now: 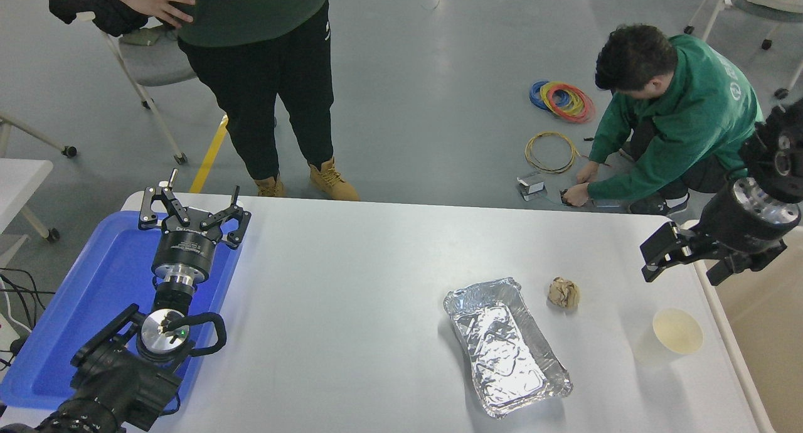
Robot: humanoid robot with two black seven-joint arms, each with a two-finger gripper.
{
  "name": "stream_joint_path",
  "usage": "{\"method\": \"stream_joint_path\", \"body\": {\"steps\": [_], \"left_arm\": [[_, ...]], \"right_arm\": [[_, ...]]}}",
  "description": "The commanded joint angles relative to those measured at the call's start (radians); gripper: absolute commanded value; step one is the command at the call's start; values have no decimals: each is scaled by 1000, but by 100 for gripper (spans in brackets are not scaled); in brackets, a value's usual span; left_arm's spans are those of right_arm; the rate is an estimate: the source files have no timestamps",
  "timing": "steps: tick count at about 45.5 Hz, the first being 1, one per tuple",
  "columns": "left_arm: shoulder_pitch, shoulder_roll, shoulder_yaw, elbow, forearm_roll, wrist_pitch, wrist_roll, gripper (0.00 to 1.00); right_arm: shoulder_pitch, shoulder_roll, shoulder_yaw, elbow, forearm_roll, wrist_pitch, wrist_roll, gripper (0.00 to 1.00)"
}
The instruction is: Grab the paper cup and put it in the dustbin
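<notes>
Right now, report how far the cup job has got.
Nothing is done yet: the cup stands upright on the table beside the bin, untouched. In hand: the right claw hangs open above and behind the cup, holding nothing. Left: grasp the cup, lift it, drop it in the bin. The left claw sits parked over the blue tray.

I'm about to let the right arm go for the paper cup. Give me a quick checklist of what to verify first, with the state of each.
1. Paper cup upright, mouth up: ok.
2. Right gripper open and empty: ok.
3. Right gripper over the cup: not ok; it hangs beyond it.
4. Space around the cup: ok; paper ball and foil tray stand apart.
5. Dustbin beside the cup, open: ok.
6. Left gripper parked over the blue tray: ok.
</notes>
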Motion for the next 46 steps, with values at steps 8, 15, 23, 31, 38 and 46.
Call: {"method": "stream_joint_path", "body": {"steps": [8, 15, 23, 31, 38, 46], "left_arm": [[0, 0, 0, 0, 0, -1, 0, 100], [0, 0, 0, 0, 0, 0, 0, 100], [0, 0, 0, 0, 0, 0, 0, 100], [0, 0, 0, 0, 0, 0, 0, 100], [0, 0, 0, 0, 0, 0, 0, 100], [0, 0, 0, 0, 0, 0, 0, 100]], "right_arm": [[-204, -44, 78, -119, -32, -128, 1, 100], [-280, -41, 99, -184, -32, -162, 1, 100], [-342, -42, 101, -224, -32, -175, 7, 100], [-403, -41, 102, -256, -32, -218, 7, 100], [-446, -41, 119, -262, -31, -251, 7, 100], [-506, -38, 139, -305, -31, -293, 8, 100]]}}
